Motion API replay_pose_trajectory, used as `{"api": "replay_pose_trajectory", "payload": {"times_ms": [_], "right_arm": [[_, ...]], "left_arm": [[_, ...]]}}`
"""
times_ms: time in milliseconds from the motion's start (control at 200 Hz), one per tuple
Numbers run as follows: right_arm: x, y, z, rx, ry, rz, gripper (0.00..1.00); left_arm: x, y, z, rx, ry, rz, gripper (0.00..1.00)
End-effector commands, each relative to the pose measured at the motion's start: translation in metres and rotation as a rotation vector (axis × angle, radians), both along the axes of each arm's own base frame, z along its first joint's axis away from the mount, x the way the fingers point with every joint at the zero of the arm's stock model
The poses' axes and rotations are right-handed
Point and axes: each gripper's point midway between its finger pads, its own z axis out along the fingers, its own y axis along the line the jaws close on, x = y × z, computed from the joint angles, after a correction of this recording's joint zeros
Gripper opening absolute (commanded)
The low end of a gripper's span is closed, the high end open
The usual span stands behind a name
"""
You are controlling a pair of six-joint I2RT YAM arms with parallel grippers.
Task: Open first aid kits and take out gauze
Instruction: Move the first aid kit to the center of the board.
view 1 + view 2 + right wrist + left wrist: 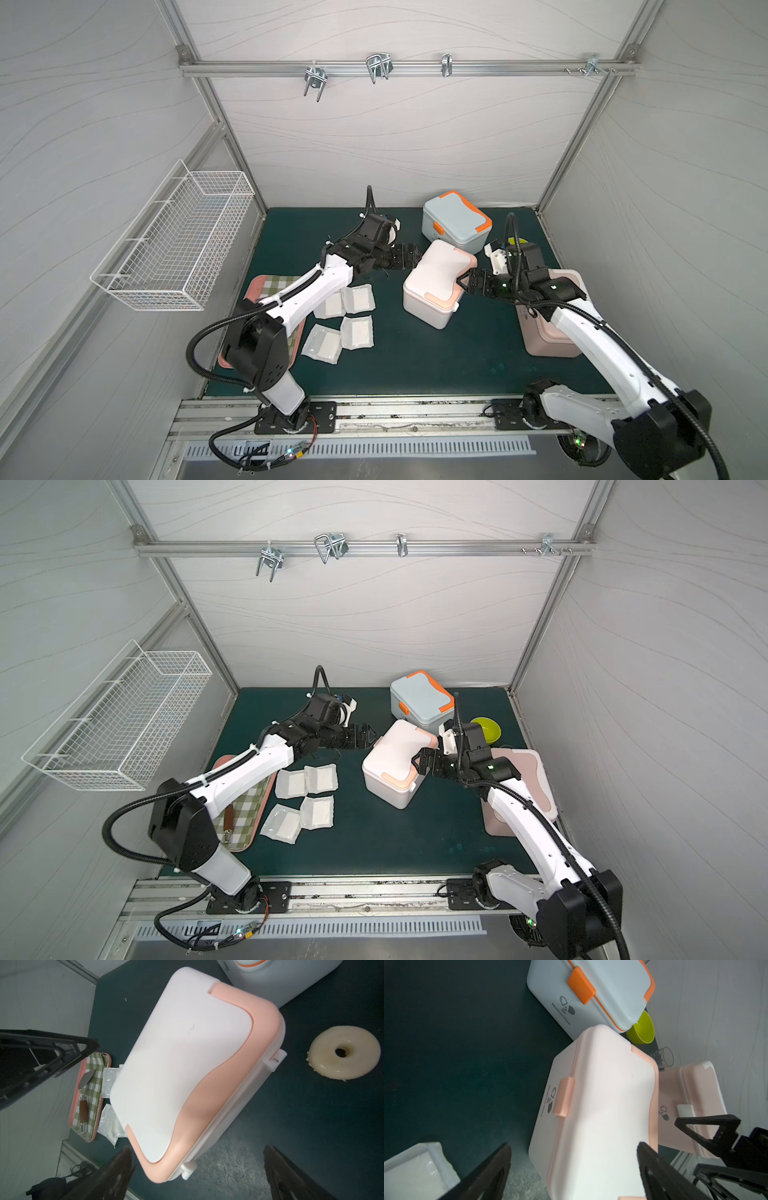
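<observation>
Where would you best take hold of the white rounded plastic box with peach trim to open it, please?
Take the raised peach clasp midway along the long side of the white plastic box with peach trim, coming from the left gripper's side. The clasp faces that way; the white hinge lugs sit on the opposite side.
</observation>
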Motion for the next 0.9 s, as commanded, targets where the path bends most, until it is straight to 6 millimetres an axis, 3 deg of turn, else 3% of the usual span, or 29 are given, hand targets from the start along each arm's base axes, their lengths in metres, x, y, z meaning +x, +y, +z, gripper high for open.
{"api": "replay_pose_trajectory", "payload": {"times_ms": [0,150,445,590,895], "right_arm": [[0.018,0.003,0.004,0.078,-0.009,0.003,0.95],[0.030,0.002,-0.013,0.194,0.091,0.002,0.89],[0.026,-0.002,-0.033,0.196,0.175,0.028,0.85],[0.009,-0.009,-0.034,0.170,0.186,0.017,0.84],[-0.051,-0.016,-0.042,0.138,0.195,0.026,0.80]], "left_arm": [[0.014,-0.033,0.014,-0.083,-0.044,-0.115,0.94],[-0.001,-0.057,-0.003,-0.091,0.002,-0.174,0.93],[-0.069,-0.093,-0.009,-0.127,0.047,-0.256,0.93],[-0.096,-0.103,-0.011,-0.139,0.063,-0.275,0.93],[-0.144,-0.116,-0.008,-0.181,0.110,-0.309,0.93]]}}
